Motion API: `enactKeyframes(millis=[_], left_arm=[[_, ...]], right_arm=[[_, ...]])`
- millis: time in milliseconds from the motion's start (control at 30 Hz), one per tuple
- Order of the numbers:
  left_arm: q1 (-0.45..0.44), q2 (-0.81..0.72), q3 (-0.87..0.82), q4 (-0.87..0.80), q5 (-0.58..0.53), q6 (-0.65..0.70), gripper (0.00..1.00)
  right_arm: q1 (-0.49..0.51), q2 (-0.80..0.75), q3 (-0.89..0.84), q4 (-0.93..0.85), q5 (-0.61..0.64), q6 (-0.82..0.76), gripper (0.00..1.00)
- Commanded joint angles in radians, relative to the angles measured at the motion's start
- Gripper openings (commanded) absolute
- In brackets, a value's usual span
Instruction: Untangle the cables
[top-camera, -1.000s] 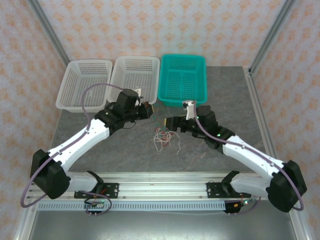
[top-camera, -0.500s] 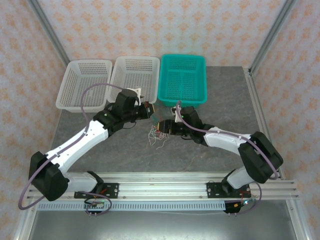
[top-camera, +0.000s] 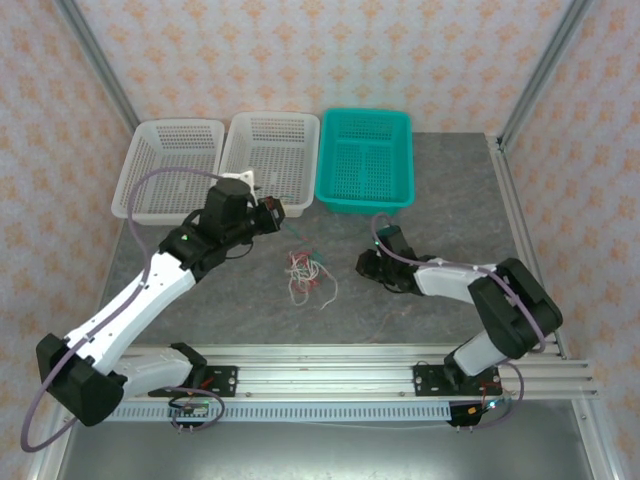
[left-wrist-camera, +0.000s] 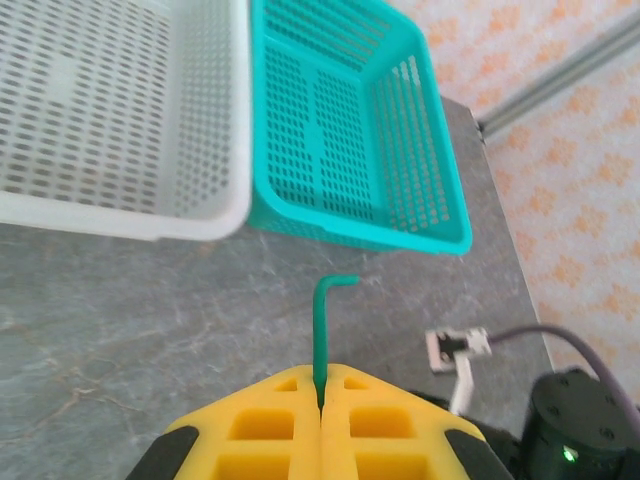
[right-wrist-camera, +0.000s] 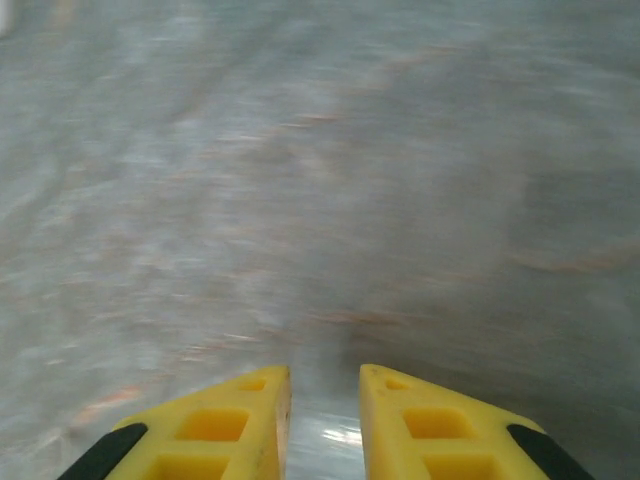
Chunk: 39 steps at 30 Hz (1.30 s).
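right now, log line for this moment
left gripper: shut on green cable | right gripper: open, empty, over table | other cables: tangled mid-table

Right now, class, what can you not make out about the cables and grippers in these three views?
Top view: the cables are too small to trace which strand crosses which.
Left wrist view: the green cable runs into the left gripper's shut fingers; its remainder is hidden below them.
Right wrist view: the table beyond the right gripper is motion-blurred.

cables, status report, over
Left gripper shut on the green cable. Right gripper slightly open, empty, low over the table. Other cables tangled in a heap mid-table. Nothing in the way.
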Motion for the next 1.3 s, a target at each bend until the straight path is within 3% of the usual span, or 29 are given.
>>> enactKeyframes(millis=[0, 133, 300, 433, 500, 667, 800, 900, 1100, 1200, 1267], left_arm=[[0.021, -0.02, 0.006, 0.001, 0.0, -0.009, 0.0], [0.021, 0.024, -0.005, 0.059, 0.123, 0.003, 0.0], [0.017, 0.055, -0.027, 0.083, 0.142, 0.0, 0.0], [0.014, 0.063, -0.062, 0.11, 0.142, -0.028, 0.0], [0.012, 0.061, -0.082, 0.124, 0.143, -0.042, 0.0], [0.007, 0.047, -0.102, 0.125, 0.136, -0.053, 0.0], [0.005, 0.033, -0.113, 0.128, 0.137, -0.069, 0.0], [0.003, 0.028, -0.109, 0.134, 0.15, -0.078, 0.0], [0.003, -0.01, -0.074, 0.095, 0.132, -0.072, 0.0], [0.006, -0.034, -0.024, 0.035, 0.078, -0.055, 0.0], [0.014, -0.045, 0.025, -0.028, 0.017, -0.048, 0.0]], right_arm=[[0.001, -0.125, -0.03, -0.004, 0.012, -0.036, 0.31], [0.04, -0.271, -0.017, 0.08, -0.141, -0.148, 0.46], [0.126, -0.306, 0.074, 0.121, -0.157, -0.224, 0.65], [0.176, -0.196, 0.119, 0.279, -0.191, -0.163, 0.81], [0.216, -0.127, 0.143, 0.328, -0.141, -0.162, 0.9], [0.245, 0.008, 0.136, 0.47, -0.018, -0.202, 1.0], [0.253, 0.072, 0.147, 0.477, 0.103, -0.273, 1.0], [0.253, 0.12, 0.145, 0.47, 0.235, -0.283, 0.93], [0.253, 0.194, 0.106, 0.486, 0.209, -0.297, 0.53], [0.253, 0.216, 0.079, 0.466, 0.175, -0.276, 0.39], [0.253, 0.217, 0.06, 0.438, 0.176, -0.255, 0.38]])
